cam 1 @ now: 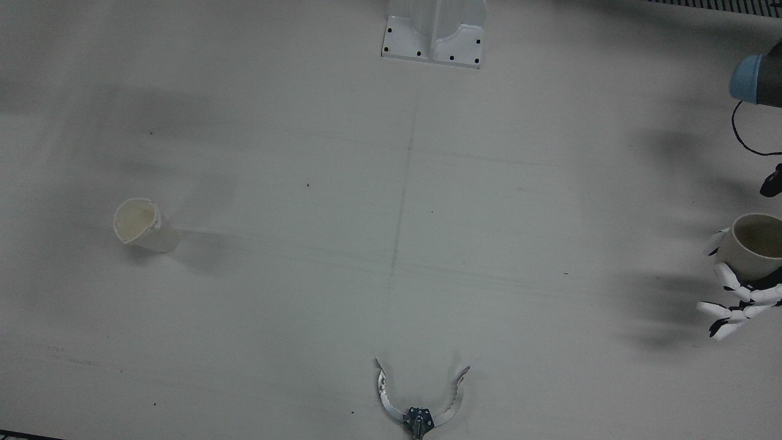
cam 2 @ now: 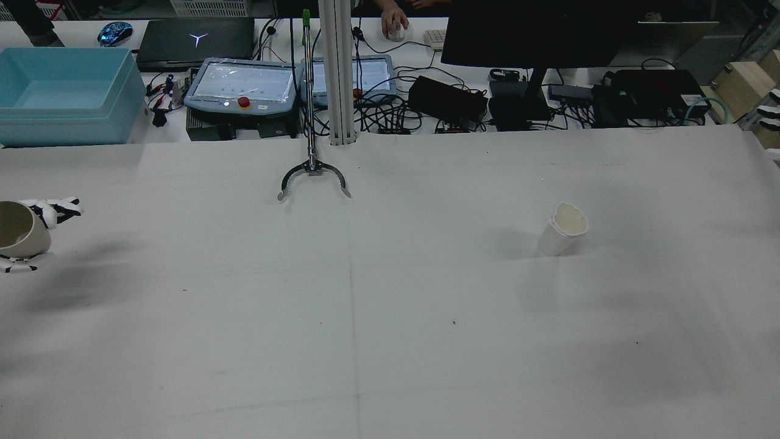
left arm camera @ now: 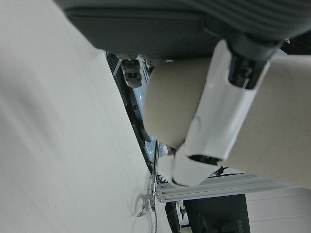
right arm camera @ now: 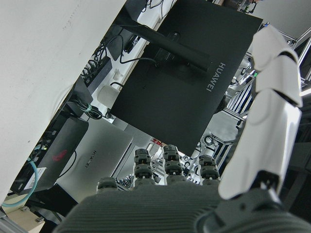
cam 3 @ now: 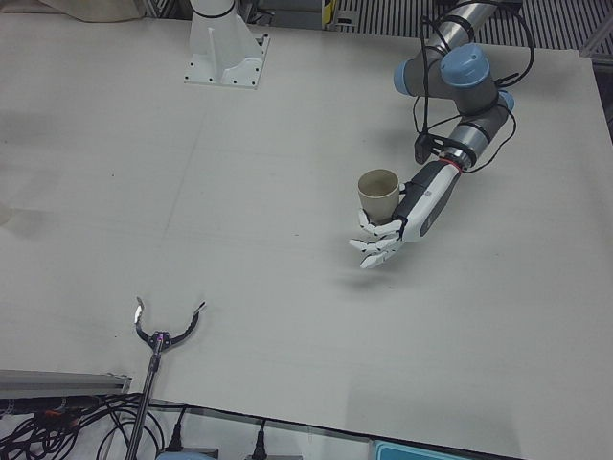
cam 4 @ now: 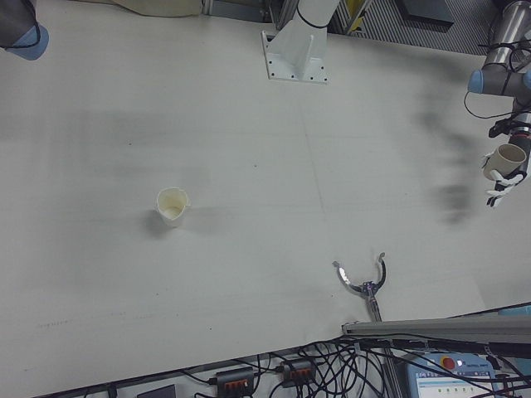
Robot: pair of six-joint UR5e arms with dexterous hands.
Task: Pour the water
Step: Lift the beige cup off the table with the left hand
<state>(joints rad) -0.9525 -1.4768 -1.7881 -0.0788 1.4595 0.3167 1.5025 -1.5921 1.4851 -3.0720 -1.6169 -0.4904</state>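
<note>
My left hand [cam 3: 395,226] is shut on a beige cup [cam 3: 379,192] and holds it upright above the table on my left side. The cup also shows in the front view [cam 1: 756,243], the rear view [cam 2: 17,229], the right-front view [cam 4: 507,157] and the left hand view [left arm camera: 170,107], where a white finger [left arm camera: 221,111] wraps it. A white paper cup [cam 1: 142,226] stands on the table on my right side, far from the left hand; it also shows in the rear view [cam 2: 563,229] and the right-front view [cam 4: 170,206]. My right hand [cam 2: 770,108] is at the table's far right edge, fingers apart, empty.
A metal grabber tool [cam 1: 420,398] lies at the operators' edge of the table. A white arm pedestal [cam 1: 435,35] is bolted at the robot's side. Beyond the table are a blue bin [cam 2: 61,91], teach pendants, a monitor and cables.
</note>
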